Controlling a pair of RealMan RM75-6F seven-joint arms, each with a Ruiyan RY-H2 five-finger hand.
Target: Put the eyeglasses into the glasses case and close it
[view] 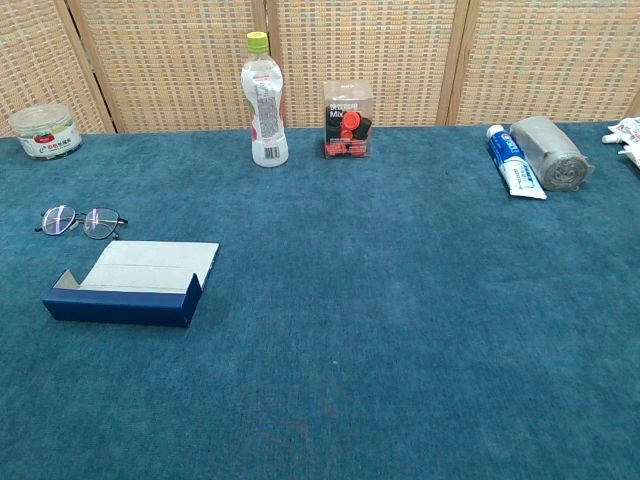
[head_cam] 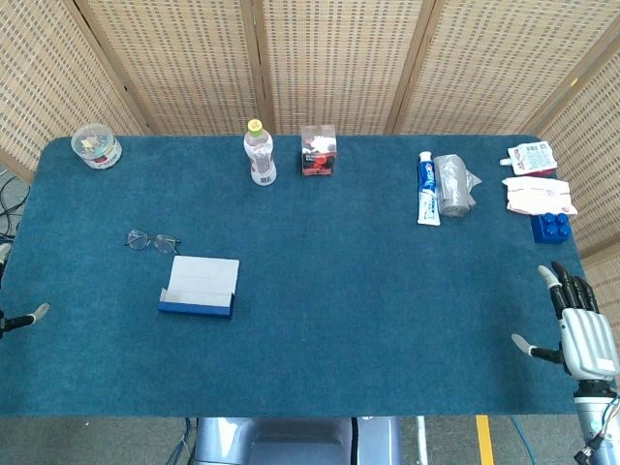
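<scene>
Left hand (head_cam: 24, 318) cut off at head view's left edge, state unreadable; white packets (view: 626, 138) clipped at chest view's right edge

Even, bright light is falling from overhead, leaving only faint, short shadows under objects on the blue table cloth (head_cam: 339, 291). Both views are staying sharp, with no glare; the head view is bowing slightly at its edges.

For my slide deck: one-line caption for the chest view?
Thin-framed eyeglasses lie beside an open blue glasses case on the teal felt table.

Back row, blue counter (head_cam: 368, 291)
Tub (head_cam: 97, 146), bottle (head_cam: 259, 154), clear box (head_cam: 318, 150), toothpaste (head_cam: 427, 188), grey roll (head_cam: 453, 184), packets (head_cam: 537, 194), blue brick (head_cam: 550, 227).
</scene>
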